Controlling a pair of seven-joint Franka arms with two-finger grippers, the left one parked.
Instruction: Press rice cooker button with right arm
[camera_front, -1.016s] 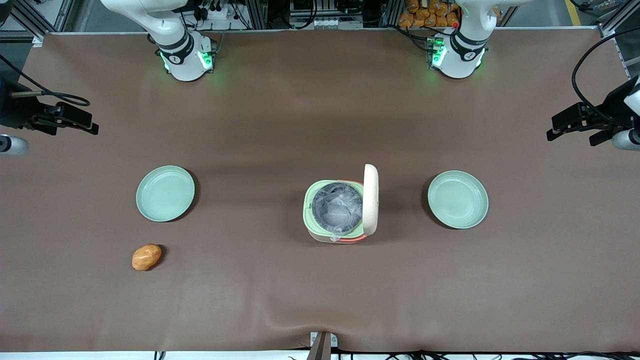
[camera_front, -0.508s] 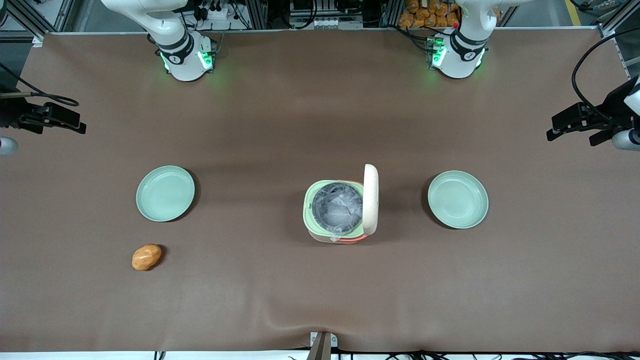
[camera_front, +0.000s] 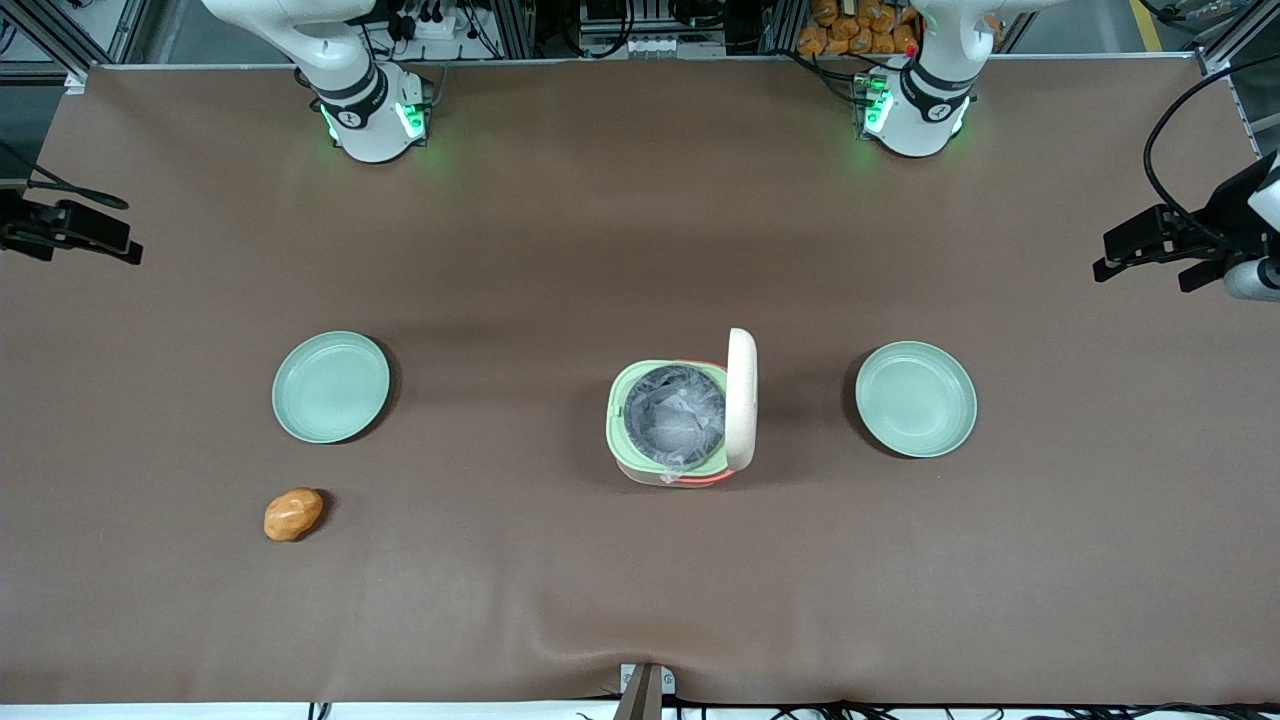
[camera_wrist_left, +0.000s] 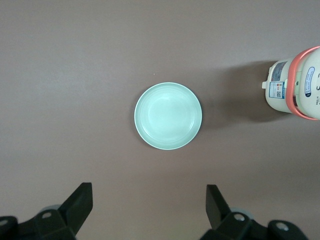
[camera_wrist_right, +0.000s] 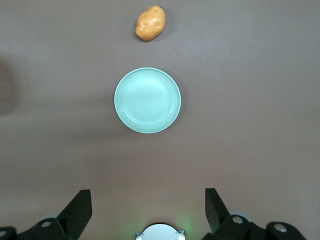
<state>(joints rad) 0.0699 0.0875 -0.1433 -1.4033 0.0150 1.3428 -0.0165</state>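
Brown table cover, bare under the gripper, which hangs high at the working arm's end with fingers spread wide and holding nothing; directly below it sits a mint plate with a potato near it. Rice cooker stands mid-table, well apart from the gripper, lid upright and grey pot exposed; button not visible in any view, so the press looks already done. If a press is wanted: narrow the fingers to one blunt tip, travel high over the plate, locate the button first, push straight and briefly so the cooker does not slide
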